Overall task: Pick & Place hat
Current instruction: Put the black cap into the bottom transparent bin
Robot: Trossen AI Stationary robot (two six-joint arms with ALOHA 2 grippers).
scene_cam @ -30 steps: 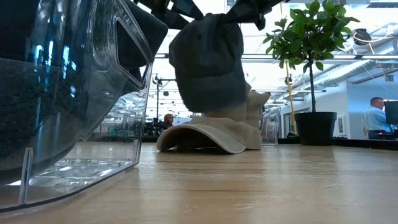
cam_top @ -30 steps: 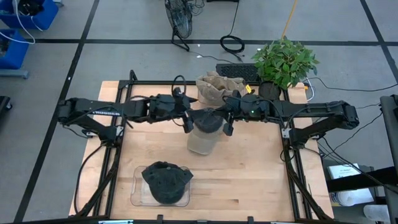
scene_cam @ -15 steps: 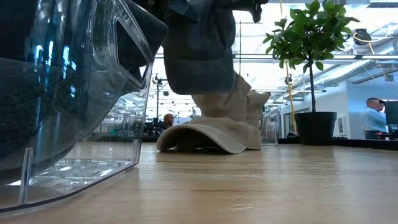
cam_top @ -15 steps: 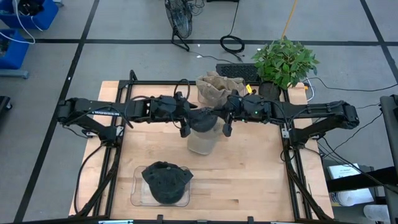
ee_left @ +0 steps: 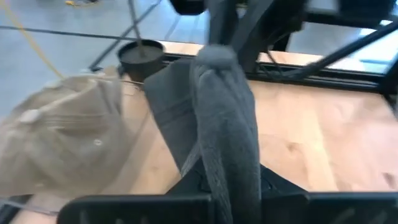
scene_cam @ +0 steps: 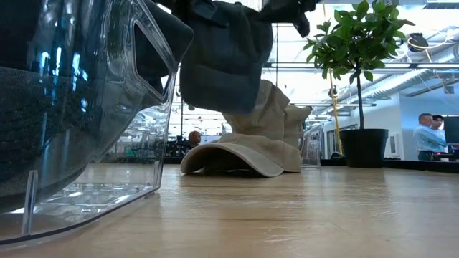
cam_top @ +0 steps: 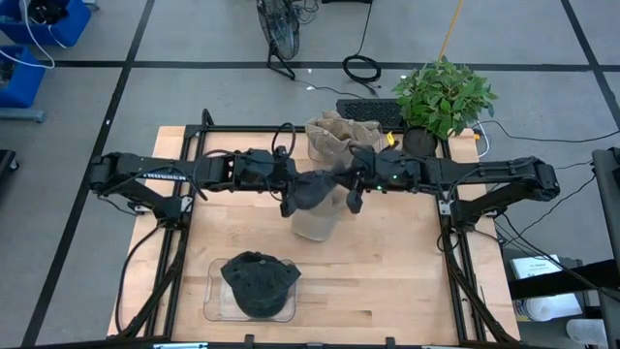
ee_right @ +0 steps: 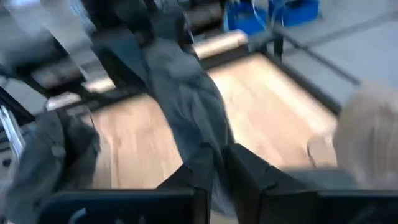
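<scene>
Two claws | left claw (cam_top: 294,194) pinches dark hat (cam_top: 317,188) | right claw (cam_top: 351,190) grips opposite edge, airborne over table (cam_top: 387,271)

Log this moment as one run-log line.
dark hat lifted mid-table | left gripper shut on it | right gripper gripping it too

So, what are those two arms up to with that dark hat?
Both arms hold one dark grey hat in the air over the middle of the table. The left claw has just clamped onto it and the right claw grips its other side. A tan hat lies beneath; another dark hat fills the clear bin.
</scene>
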